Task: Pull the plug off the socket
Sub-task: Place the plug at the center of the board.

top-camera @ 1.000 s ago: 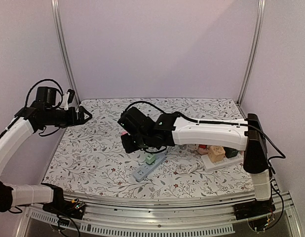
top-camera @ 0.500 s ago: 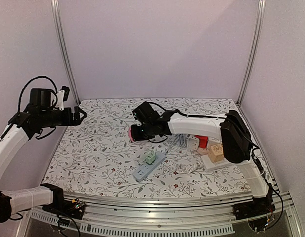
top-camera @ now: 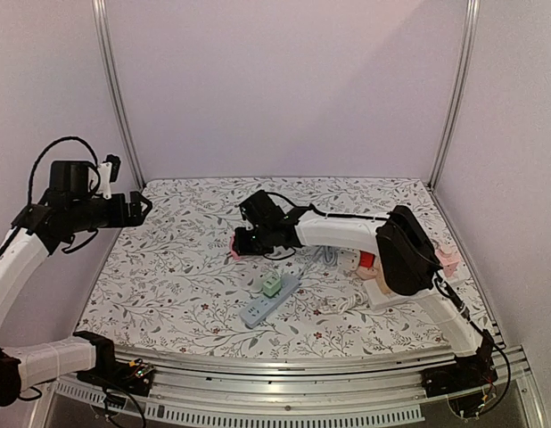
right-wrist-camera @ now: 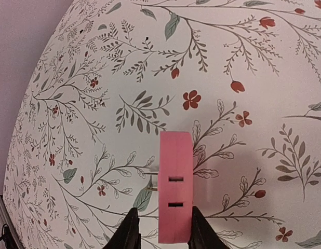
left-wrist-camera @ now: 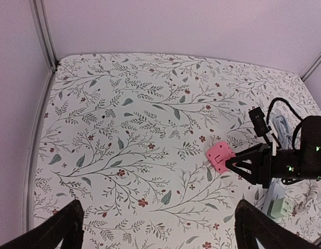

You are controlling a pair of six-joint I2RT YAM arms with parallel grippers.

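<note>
Robot lab test booth, not a home. I work inside plain pale walls (top-camera: pixel 284 89) with aluminium corner posts (top-camera: pixel 115 98), a metal rail (top-camera: pixel 284 364) along the near edge and loose cables (top-camera: pixel 497 374) by my bases. A flowered cloth (top-camera: pixel 168 285) covers the table.

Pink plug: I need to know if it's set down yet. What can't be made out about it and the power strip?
- Pink plug: right wrist view, its near end shows between the fingers of the right gripper; contact with the table is unclear.
- Power strip: top view, sockets too small to read; left wrist view, partly behind a finger of the left gripper.
</note>
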